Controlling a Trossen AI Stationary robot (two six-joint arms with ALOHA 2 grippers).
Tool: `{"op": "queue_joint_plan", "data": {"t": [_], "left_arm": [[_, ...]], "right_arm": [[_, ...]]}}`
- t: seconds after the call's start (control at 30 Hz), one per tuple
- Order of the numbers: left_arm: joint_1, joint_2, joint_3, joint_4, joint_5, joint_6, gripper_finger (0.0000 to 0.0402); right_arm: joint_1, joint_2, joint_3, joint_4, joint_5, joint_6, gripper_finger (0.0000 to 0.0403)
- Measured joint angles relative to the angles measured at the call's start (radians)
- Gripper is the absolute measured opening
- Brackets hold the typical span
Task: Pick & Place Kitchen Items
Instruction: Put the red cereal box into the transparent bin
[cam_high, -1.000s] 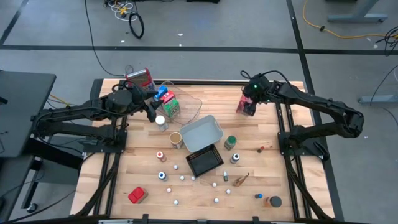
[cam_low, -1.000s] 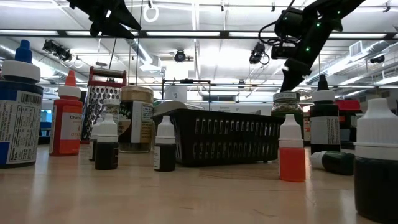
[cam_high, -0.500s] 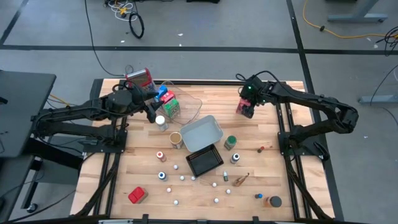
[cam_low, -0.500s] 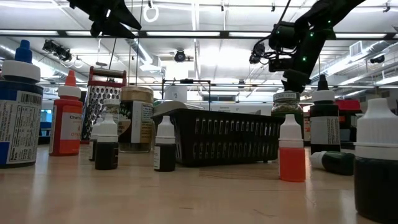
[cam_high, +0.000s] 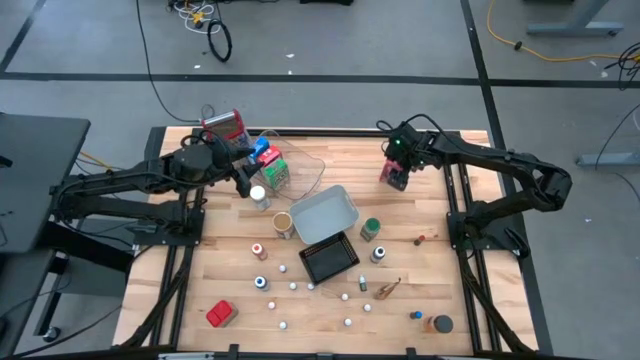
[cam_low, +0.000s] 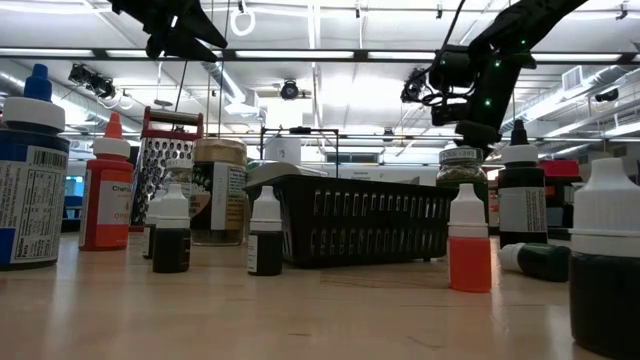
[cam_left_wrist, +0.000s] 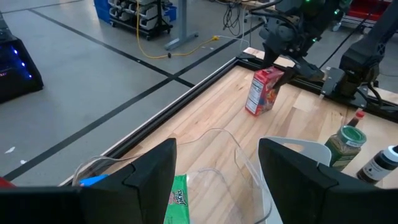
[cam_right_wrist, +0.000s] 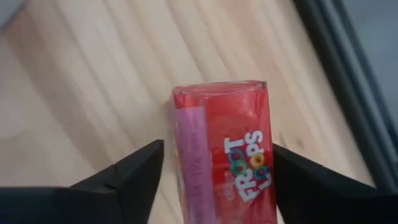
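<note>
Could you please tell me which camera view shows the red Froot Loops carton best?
The right wrist view: the red carton fills the picture between the right hand's open fingers, label legible. The left wrist view shows it upright but far off. The high view shows only a small red patch. I cannot find it in the low view.

In the right wrist view the red cereal carton (cam_right_wrist: 227, 155) is running off the bottom edge of the frame. From above, the white caps (cam_high: 294, 286) in the lower middle are showing too small to identify. In the low view, the big blue bottle (cam_low: 28, 180) is being cut by the left edge.
</note>
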Motion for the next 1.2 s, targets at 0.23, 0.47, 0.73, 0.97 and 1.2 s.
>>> {"op": "queue_joint_plan", "data": {"t": [0.23,0.47,0.73,0.97,1.2], "left_arm": [[0.0,0.0,0.0,0.0,0.0,0.0,0.0238],[0.0,0.0,0.0,0.0,0.0,0.0,0.0238],[0.0,0.0,0.0,0.0,0.009,-0.033,0.0238],[0.0,0.0,0.0,0.001,0.023,-0.076,0.0238],[0.0,0.002,0.0,0.001,0.006,-0.081,0.0238]], "right_arm": [[0.0,0.0,0.0,-0.021,-0.031,-0.038,0.0188],[0.0,0.0,0.0,-0.038,-0.016,-0.066,0.0118],[0.01,0.0,0.072,-0.047,-0.028,-0.064,0.0098],[0.042,0.0,0.194,-0.074,-0.032,-0.107,0.0097],[0.084,0.0,0.251,-0.056,-0.034,-0.182,0.0096]]}}
